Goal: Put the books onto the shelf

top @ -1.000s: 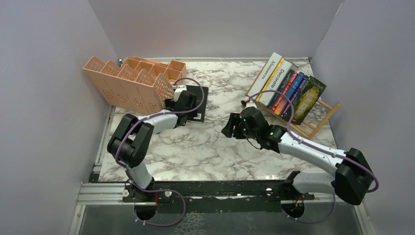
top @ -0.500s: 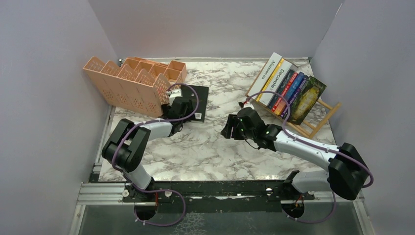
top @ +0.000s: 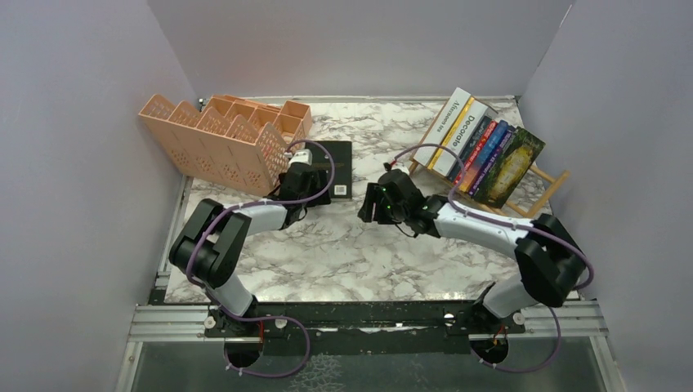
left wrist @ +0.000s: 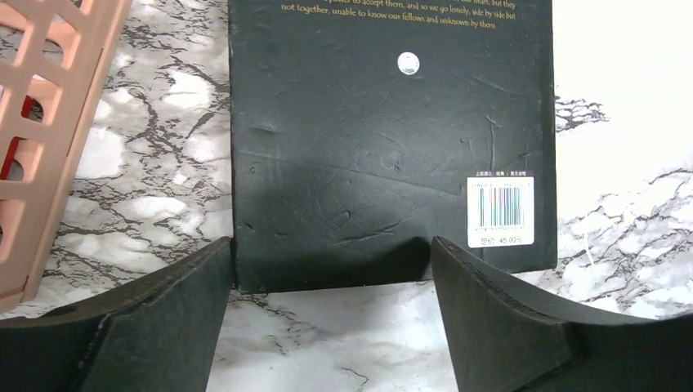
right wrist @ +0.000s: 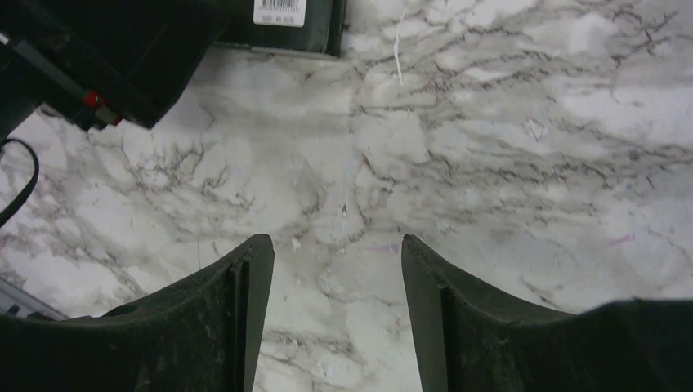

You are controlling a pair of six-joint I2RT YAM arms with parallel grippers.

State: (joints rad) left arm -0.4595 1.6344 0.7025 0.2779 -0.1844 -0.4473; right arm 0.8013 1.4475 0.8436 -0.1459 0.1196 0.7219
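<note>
Black thin book (left wrist: 384, 163) lies flat on the marble table (top: 343, 245), my left gripper (left wrist: 328, 253) open-jawed at its near edge for pickup, right gripper (right wrist: 337, 245) open and empty; next I must clamp, lift and carry it to the light-wood slatted shelf (top: 556, 178).

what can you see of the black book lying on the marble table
The black book lies flat, back cover up, on the marble table beside the peach organizer. Its matte cover is scuffed, with gold text, a small white sticker and a barcode label near one corner. The left gripper straddles its near edge, jaws open; contact is unclear.
</note>
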